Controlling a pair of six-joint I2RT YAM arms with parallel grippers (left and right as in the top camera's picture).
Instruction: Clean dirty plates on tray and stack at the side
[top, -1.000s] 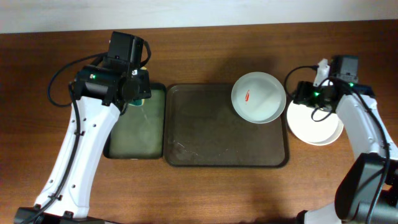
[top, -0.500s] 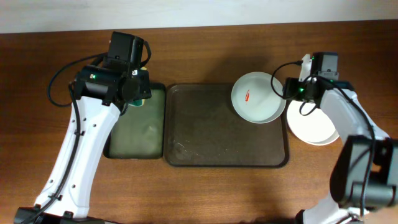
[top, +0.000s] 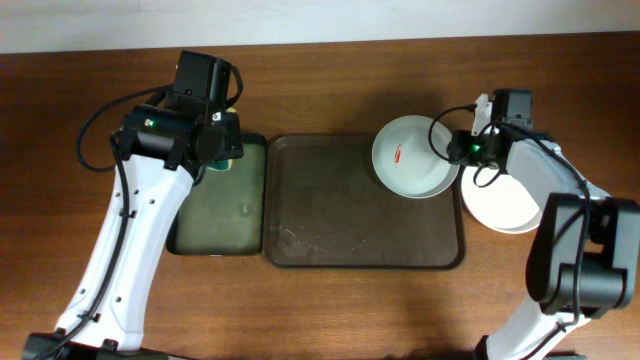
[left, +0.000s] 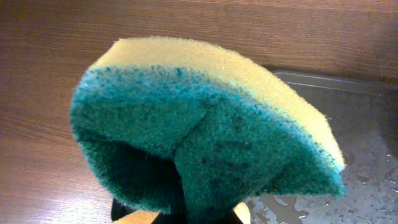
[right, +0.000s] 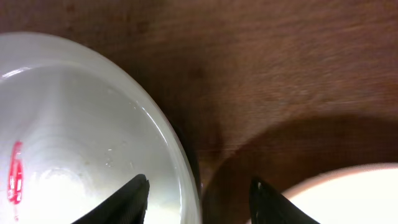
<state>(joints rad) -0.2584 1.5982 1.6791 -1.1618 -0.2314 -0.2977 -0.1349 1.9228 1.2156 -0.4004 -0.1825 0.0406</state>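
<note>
A white plate (top: 412, 158) with a red smear (top: 398, 154) sits at the far right corner of the large dark brown tray (top: 350, 210); it also shows in the right wrist view (right: 81, 143). More white plates (top: 505, 205) are stacked on the table right of the tray; how many I cannot tell. My right gripper (top: 458, 148) is open, its fingers (right: 198, 193) straddling the smeared plate's right rim. My left gripper (top: 218, 150) is shut on a green and yellow sponge (left: 205, 130) above the smaller tray.
The smaller dark tray (top: 218, 215) with a wet greenish floor lies left of the large tray; its corner shows in the left wrist view (left: 348, 124). Bare wooden table surrounds both trays.
My right gripper has moved left from over the plate stack to the smeared plate's right rim. The left arm has not moved.
</note>
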